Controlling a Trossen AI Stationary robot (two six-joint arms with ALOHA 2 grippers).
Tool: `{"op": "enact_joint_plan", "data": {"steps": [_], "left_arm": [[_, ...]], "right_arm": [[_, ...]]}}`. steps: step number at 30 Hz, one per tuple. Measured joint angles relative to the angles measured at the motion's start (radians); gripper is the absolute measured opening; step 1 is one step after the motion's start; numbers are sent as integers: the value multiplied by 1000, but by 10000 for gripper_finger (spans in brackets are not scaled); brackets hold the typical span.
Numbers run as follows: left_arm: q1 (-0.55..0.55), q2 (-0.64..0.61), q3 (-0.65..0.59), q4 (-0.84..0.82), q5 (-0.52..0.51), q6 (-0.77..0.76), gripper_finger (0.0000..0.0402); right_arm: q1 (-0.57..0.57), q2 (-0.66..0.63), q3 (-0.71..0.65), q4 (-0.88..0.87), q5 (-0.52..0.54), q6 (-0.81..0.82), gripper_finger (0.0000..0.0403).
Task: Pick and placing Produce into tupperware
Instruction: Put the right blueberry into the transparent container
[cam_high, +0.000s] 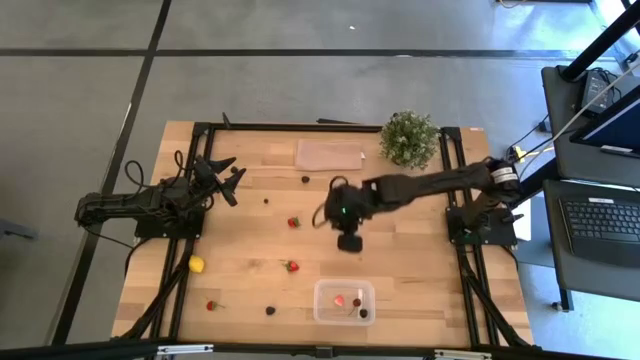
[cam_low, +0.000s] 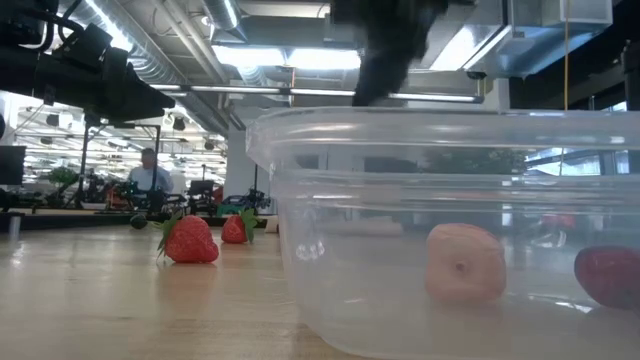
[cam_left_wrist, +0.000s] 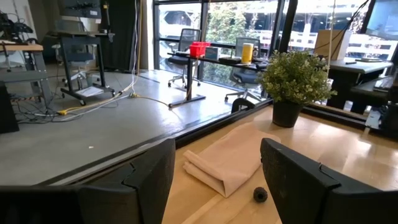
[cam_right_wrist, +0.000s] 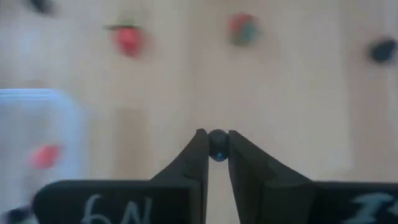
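A small dark berry (cam_right_wrist: 217, 145) is pinched between the fingertips of the right gripper (cam_high: 349, 241), which is held above the middle of the table (cam_high: 420, 265). Nearest to it, just toward the front edge, the clear tub (cam_high: 344, 301) is seen resting on the wood; pieces of fruit, among them a pale reddish piece (cam_low: 464, 262) and a darker red one (cam_low: 607, 276), are already lying in it. A strawberry (cam_high: 291, 266) is found on the table a little to the left of the gripper, and another strawberry (cam_high: 293, 222) beside it farther back. Farther left, a dark berry (cam_high: 270, 310) and a third strawberry (cam_high: 212, 305) are seen near the front edge, with a yellow lemon (cam_high: 197, 264) near the left edge. Behind the gripper, a berry (cam_high: 305, 179) is lying just in front of a flat brownish sheet (cam_high: 329, 154), and a potted plant (cam_high: 409, 138) stands beside it. Farthest off, the left gripper (cam_high: 227, 180) is held at the left side with its fingers (cam_left_wrist: 142, 180) spread apart.
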Motion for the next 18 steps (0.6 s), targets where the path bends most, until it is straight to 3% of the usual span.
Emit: {"op": "enact_joint_plan", "data": {"steps": [6,18], "left_arm": [[0,0,0,0,0,0,229],[0,0,0,-2,0,33,229]], "right_arm": [[159,-1,74,-21,23,128,47],[373,9,-2,101,93,500,47]]}}
